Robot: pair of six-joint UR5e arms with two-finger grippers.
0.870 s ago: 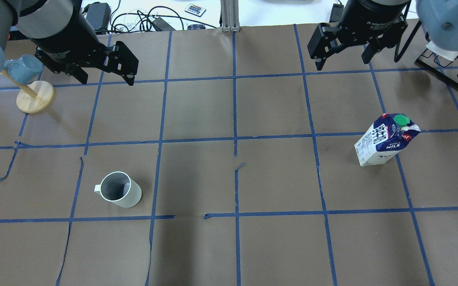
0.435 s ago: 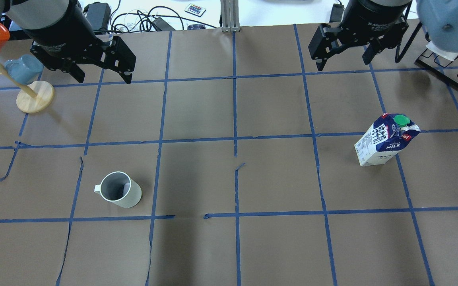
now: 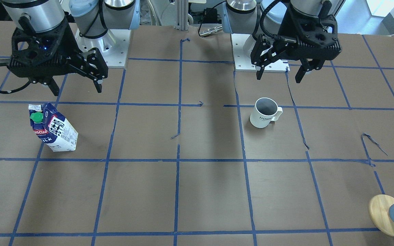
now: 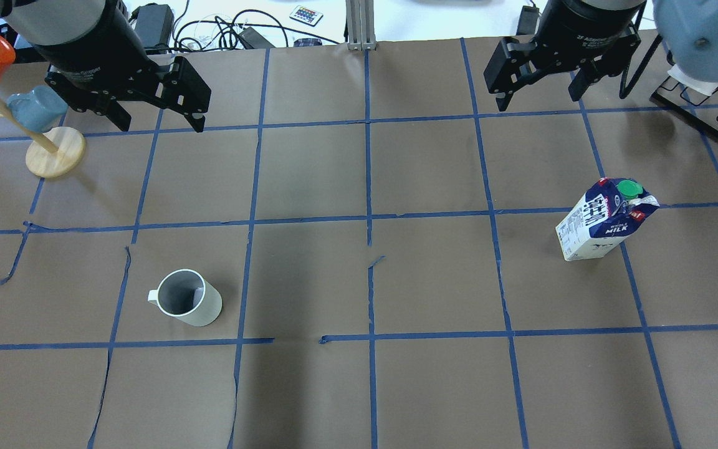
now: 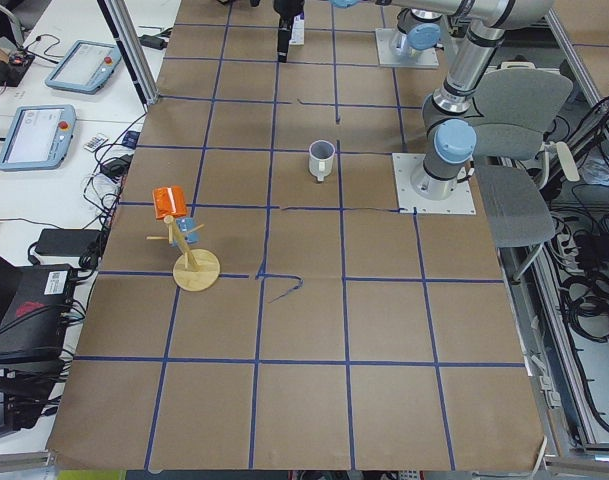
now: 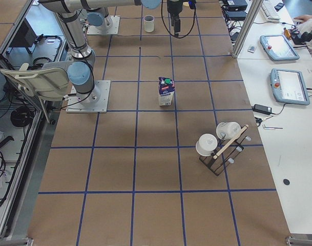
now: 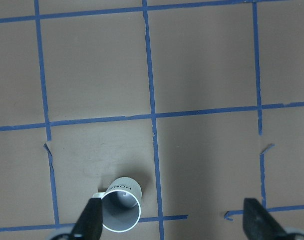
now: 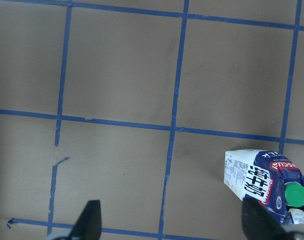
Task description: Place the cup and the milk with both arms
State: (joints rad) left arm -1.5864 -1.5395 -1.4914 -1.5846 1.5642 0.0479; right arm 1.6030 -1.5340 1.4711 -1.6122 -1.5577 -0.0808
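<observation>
The cup (image 4: 187, 298), a white mug with a dark grey inside, stands upright on the table's left half; it also shows in the front view (image 3: 265, 112) and the left wrist view (image 7: 121, 210). The milk (image 4: 605, 219), a blue and white carton with a green cap, stands on the right half; it also shows in the front view (image 3: 53, 128) and the right wrist view (image 8: 264, 182). My left gripper (image 4: 161, 125) hangs open and empty, high above the table beyond the cup. My right gripper (image 4: 536, 103) hangs open and empty beyond the milk.
A wooden mug tree (image 4: 55, 151) with a blue mug and an orange cup stands at the far left. A black wire rack (image 4: 702, 106) with white cups stands at the far right. Cables (image 4: 222, 28) lie past the table's far edge.
My left arm has shifted slightly, uncovering the orange cup on the mug tree. The right gripper, the cup and the milk have barely moved.
</observation>
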